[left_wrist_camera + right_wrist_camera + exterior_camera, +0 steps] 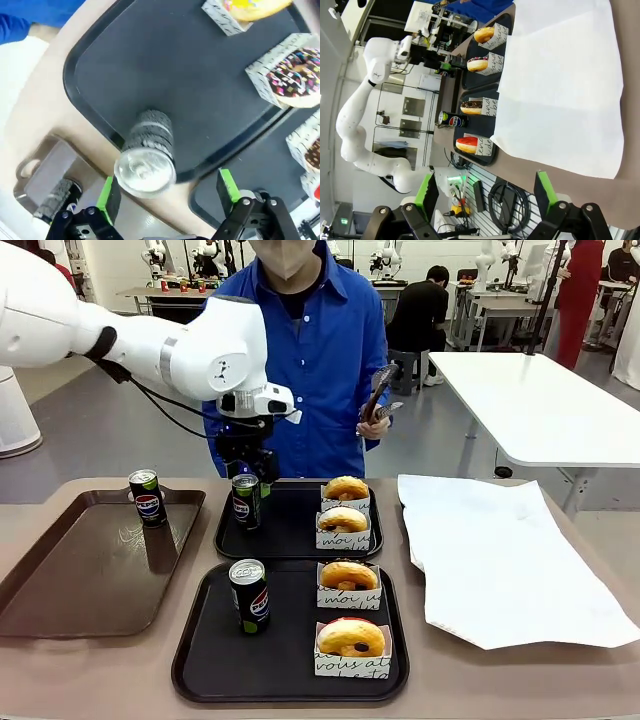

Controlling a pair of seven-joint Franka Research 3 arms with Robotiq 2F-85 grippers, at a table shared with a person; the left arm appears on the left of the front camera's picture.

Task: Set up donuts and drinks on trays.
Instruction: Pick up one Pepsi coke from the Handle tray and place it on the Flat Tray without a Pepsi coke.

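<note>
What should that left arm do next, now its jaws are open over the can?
Probably lift straight up and clear. The left gripper stands open above the can, which sits upright on the far tray beside two donuts. Another can waits on the brown tray.

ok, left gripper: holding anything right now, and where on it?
Nothing. The left gripper is open, its pads clear of the can standing on the far tray. The right gripper is open and empty too.
</note>
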